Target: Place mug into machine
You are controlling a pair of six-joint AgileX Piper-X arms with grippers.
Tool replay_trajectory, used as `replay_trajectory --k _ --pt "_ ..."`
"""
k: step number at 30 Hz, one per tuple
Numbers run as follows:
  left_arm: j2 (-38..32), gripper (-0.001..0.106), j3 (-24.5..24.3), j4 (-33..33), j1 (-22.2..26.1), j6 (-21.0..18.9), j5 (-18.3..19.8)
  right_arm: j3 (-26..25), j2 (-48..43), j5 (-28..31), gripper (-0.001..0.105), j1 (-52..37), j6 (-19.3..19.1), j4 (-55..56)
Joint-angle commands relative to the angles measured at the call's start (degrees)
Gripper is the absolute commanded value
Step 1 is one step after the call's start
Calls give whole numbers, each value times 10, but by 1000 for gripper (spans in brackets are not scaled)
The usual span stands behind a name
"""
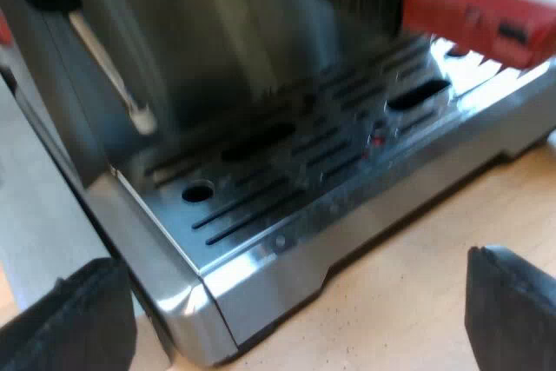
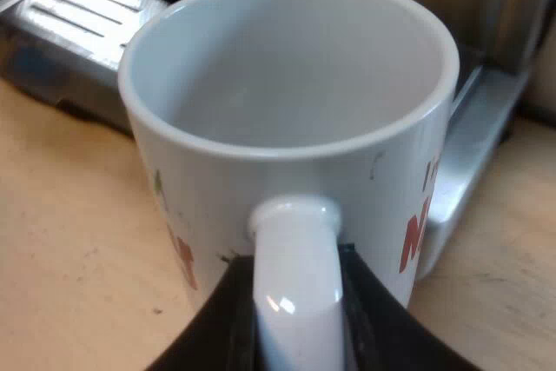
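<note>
Left gripper: your left gripper (image 1: 295,319) hovers low at a front corner of the espresso machine (image 1: 217,49). Its black fingers (image 1: 82,323) are spread wide with nothing between them.
Drip tray: the slotted drip tray (image 1: 287,171) is bare. The red end of the holder's handle (image 1: 473,10) juts out above it, so the holder looks locked in.
Wand: a thin, pale-tipped wand (image 1: 109,67) hangs over one end of the tray.
Right gripper: your right gripper (image 2: 295,327) is clamped on the mug's handle (image 2: 295,275), one finger on each side.
Mug: the mug (image 2: 287,84) is upright and empty, white with red lettering. It sits just outside the tray's edge (image 2: 78,6), over the wooden table (image 2: 69,241). You cannot tell whether its base touches the table.
Step in hand: as I judge it, you are bringing the mug to the tray, and it is not in the machine yet.
Doing it well: raise the mug until its base clears the tray's lip, and keep the rim level. Move it in under the holder with the mug's handle facing outward. Let the base sit flat on the slots before you release.
Watch: the red handle end and the wand both overhang the tray, so go in low between them. The left gripper is near that same corner, so keep it out of the mug's path.
</note>
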Motion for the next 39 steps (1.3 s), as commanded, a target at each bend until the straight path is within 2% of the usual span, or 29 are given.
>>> replay_trajectory --k 1,4,6,8,11,17,20,21,39 --pt "15 78 -2 -37 -2 2 -5 -9 13 55 0 42 15 -40" --pt "34 78 -2 -62 -2 2 -5 -9 46 93 0 91 30 -97" --pt "45 78 -2 -63 -2 -17 -5 -9 76 115 0 113 32 -143" --pt "52 78 -2 -66 -2 -38 -5 -9 102 123 0 122 43 -178" --pt "54 78 -2 -76 -2 -39 -5 -10 144 124 0 124 60 -233" --pt "54 78 -2 -81 -2 -39 18 -27 194 127 0 124 62 -275" --pt "54 78 8 -105 -2 -39 58 -54 246 127 0 124 62 -301" --pt "54 78 8 -106 -2 -39 58 -73 294 127 0 124 62 -331" --pt "54 78 8 -106 -2 -39 58 -180 518 143 0 122 60 -464"
